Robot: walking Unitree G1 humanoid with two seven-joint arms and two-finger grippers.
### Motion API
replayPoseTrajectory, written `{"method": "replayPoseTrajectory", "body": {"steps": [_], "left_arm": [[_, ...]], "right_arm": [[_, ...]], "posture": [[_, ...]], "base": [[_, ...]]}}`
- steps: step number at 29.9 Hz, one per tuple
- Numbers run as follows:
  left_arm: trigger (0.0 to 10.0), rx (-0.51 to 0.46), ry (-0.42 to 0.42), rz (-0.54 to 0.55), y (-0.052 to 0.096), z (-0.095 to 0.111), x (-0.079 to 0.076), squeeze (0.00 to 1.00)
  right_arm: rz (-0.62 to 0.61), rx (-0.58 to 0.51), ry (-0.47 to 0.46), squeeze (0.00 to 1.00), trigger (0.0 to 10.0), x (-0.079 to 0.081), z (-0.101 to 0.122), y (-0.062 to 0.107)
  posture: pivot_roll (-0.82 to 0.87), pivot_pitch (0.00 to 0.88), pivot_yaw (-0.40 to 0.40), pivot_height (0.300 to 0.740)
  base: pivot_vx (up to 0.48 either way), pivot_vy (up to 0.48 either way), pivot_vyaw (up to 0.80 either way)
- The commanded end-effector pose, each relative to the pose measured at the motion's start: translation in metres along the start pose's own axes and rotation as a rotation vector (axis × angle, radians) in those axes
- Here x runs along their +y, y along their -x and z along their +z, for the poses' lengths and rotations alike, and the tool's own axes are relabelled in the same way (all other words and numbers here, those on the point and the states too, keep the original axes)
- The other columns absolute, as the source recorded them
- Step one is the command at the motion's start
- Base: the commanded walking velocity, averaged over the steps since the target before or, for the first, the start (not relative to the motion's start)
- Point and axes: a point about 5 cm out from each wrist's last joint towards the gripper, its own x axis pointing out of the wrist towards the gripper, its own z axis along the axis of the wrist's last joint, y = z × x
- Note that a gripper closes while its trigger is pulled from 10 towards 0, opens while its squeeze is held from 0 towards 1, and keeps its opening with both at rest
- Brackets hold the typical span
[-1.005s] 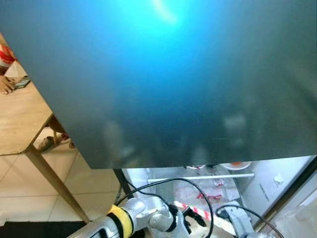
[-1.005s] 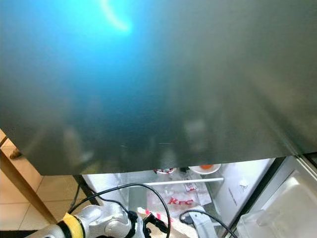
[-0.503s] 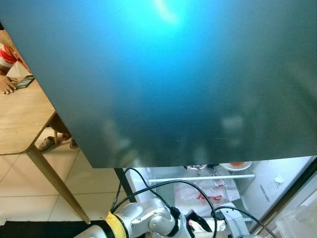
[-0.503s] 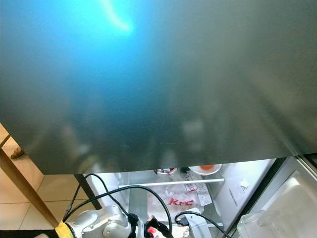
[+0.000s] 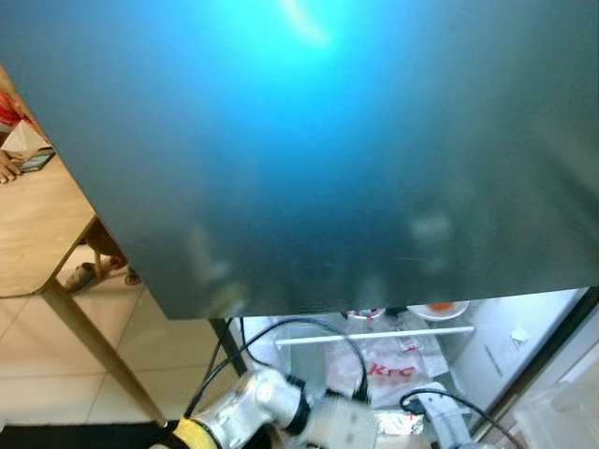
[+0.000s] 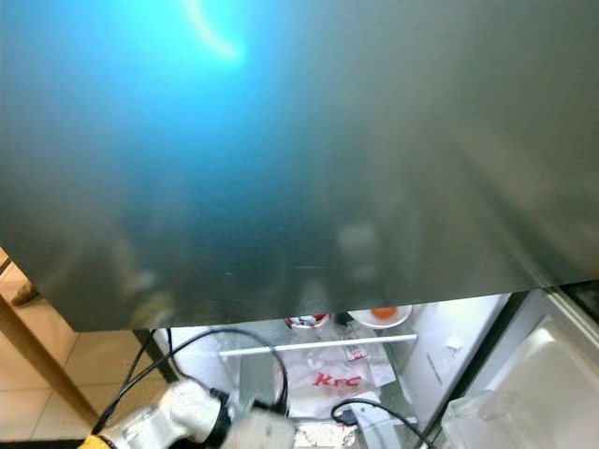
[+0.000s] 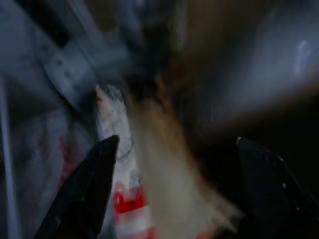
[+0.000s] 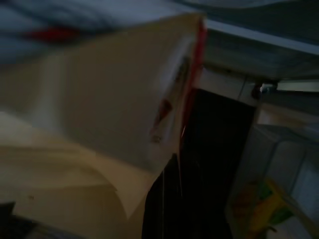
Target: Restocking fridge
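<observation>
Fridge door (image 5: 356, 140) blocks most of your head view; below its edge the lit shelf (image 6: 318, 344) holds a white KFC bag (image 6: 323, 382), a small tub (image 6: 308, 322) and a bowl (image 6: 379, 316) behind it. The left gripper (image 7: 174, 186) has its fingers spread wide around a blurred cream-and-red paper packet (image 7: 164, 199), low at the fridge mouth; whether it grips, you cannot tell. In the right wrist view a cream carton (image 8: 99, 99) with red print sits close against the lens; you cannot tell the right gripper's state. Expect thin paper: light, crushable, so hold the folded edge. Only "KFC" reads clearly. The bench (image 5: 37, 224) stands far left.
</observation>
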Motion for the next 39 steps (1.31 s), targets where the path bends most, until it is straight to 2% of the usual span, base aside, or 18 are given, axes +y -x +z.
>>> {"method": "replayPoseTrajectory", "body": {"steps": [1,5,6,7,8,9,12,14,16,17,18,19,25,29,31,35,38,39], "left_arm": [[10.0,-0.203,0.13,0.024,0.019,0.027,0.008,0.0],[10.0,-0.255,0.189,0.052,0.028,0.034,0.01,0.0],[10.0,-0.126,0.168,0.091,0.041,0.019,0.005,0.0],[10.0,-0.126,0.168,0.091,0.041,0.019,0.005,0.0],[10.0,0.071,0.133,0.152,0.063,-0.004,-0.004,0.0],[10.0,0.127,0.126,0.177,0.071,-0.012,-0.008,0.0],[10.0,0.132,0.193,0.293,0.087,-0.022,-0.017,0.0],[10.0,0.124,0.221,0.319,0.09,-0.023,-0.021,0.0],[10.0,0.169,0.302,0.352,0.095,-0.036,-0.044,0.0],[10.0,0.169,0.302,0.352,0.095,-0.036,-0.044,0.0],[10.0,0.187,0.348,0.378,0.093,-0.045,-0.057,0.0],[10.0,0.182,0.386,0.394,0.092,-0.046,-0.06,0.0],[10.0,0.178,0.44,0.482,0.081,-0.053,-0.069,0.0],[10.0,0.267,0.482,0.557,0.071,-0.074,-0.079,0.0],[10.0,0.362,0.546,0.63,0.068,-0.093,-0.087,0.0],[10.0,0.476,0.771,0.844,0.065,-0.126,-0.102,0.0],[10.0,0.531,0.8,0.878,0.066,-0.135,-0.108,0.0],[10.0,0.595,0.811,0.898,0.066,-0.144,-0.12,0.0]], "right_arm": [[0.009,0.013,-0.014,0.0,0.0,0.001,-0.007,-0.002],[0.011,0.015,-0.017,0.0,0.0,0.002,-0.008,-0.002],[0.012,0.015,-0.029,0.0,0.0,0.002,-0.009,-0.002],[0.012,0.015,-0.029,0.0,0.0,0.002,-0.009,-0.002],[0.006,0.012,-0.051,0.0,0.0,0.001,-0.011,-0.002],[0.001,0.01,-0.059,0.0,0.0,0.0,-0.012,-0.002],[-0.056,-0.01,-0.083,0.0,0.0,-0.006,-0.015,-0.002],[-0.081,-0.019,-0.086,0.0,0.0,-0.009,-0.015,-0.001],[-0.137,-0.068,-0.154,0.0,0.0,-0.015,-0.014,0.0],[-0.137,-0.068,-0.154,0.0,0.0,-0.015,-0.014,0.0],[-0.141,-0.084,-0.19,0.0,0.0,-0.016,-0.013,0.0],[-0.139,-0.087,-0.2,0.0,0.0,-0.015,-0.013,0.0],[-0.127,-0.09,-0.198,0.0,0.0,-0.015,-0.012,0.0],[-0.138,-0.094,-0.202,0.0,0.0,-0.016,-0.014,0.0],[-0.152,-0.098,-0.213,0.0,0.0,-0.017,-0.016,0.0],[-0.171,-0.128,-0.289,0.0,0.0,-0.018,-0.017,0.0],[-0.163,-0.137,-0.331,0.0,0.0,-0.017,-0.017,0.0],[-0.142,-0.151,-0.392,0.0,0.0,-0.016,-0.016,-0.001]], "posture": [[0.01,0.039,0.047,0.74],[0.01,0.041,0.054,0.74],[0.0,0.044,0.057,0.74],[0.0,0.044,0.057,0.74],[0.01,0.047,0.049,0.74],[0.01,0.047,0.049,0.74],[0.02,0.05,0.035,0.74],[0.02,0.05,0.035,0.74],[0.03,0.053,0.023,0.74],[0.03,0.053,0.023,0.74],[0.03,0.053,0.023,0.74],[0.03,0.053,0.023,0.74],[0.04,0.061,0.008,0.74],[0.03,0.063,0.008,0.74],[0.03,0.066,0.011,0.74],[0.03,0.067,0.01,0.74],[0.03,0.067,0.01,0.74],[0.02,0.068,0.012,0.74]], "base": [[0.0,0.0,0.0],[0.0,0.0,0.0],[0.0,0.0,0.0],[0.0,0.0,0.0],[0.0,0.0,0.0],[0.0,0.0,0.0],[0.0,0.0,0.0],[0.0,0.0,0.0],[0.0,0.0,0.0],[0.0,0.0,0.0],[0.0,0.0,0.0],[0.0,0.0,0.0],[0.0,0.0,0.0],[0.0,0.0,0.0],[0.0,0.0,0.0],[0.0,0.0,0.0],[0.0,0.0,0.0],[0.0,0.0,0.0]]}}
